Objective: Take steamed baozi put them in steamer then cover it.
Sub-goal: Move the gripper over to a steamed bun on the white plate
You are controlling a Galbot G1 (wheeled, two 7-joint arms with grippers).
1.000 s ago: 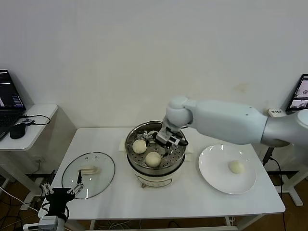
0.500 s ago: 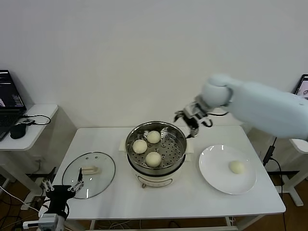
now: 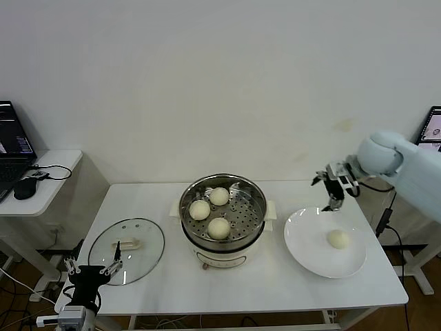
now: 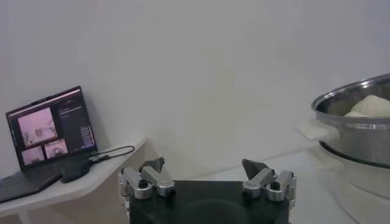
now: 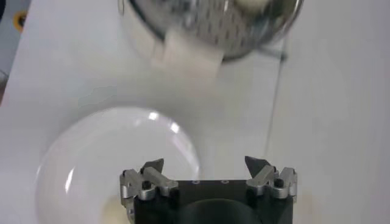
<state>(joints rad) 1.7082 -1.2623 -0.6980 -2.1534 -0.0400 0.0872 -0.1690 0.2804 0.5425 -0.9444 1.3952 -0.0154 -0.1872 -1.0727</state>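
Note:
Three steamed baozi lie on the perforated tray of the steamer, a shiny steel pot on a cream base at the table's middle. One more baozi rests on the white plate to the right. My right gripper hangs open and empty above the plate's far rim; its wrist view shows the plate, the steamer and the open right gripper. The cover, a glass lid with a cream handle, lies flat on the table's left. My left gripper waits open at the front left corner, seen again as the left gripper.
A side table with a laptop and a mouse stands at the far left. Another screen shows at the right edge. A wall closes the back of the table.
My right arm has left the steamer, swinging up and to the right, and now hovers over the plate's far edge. A third baozi has come into sight on the tray. The left arm stayed put.

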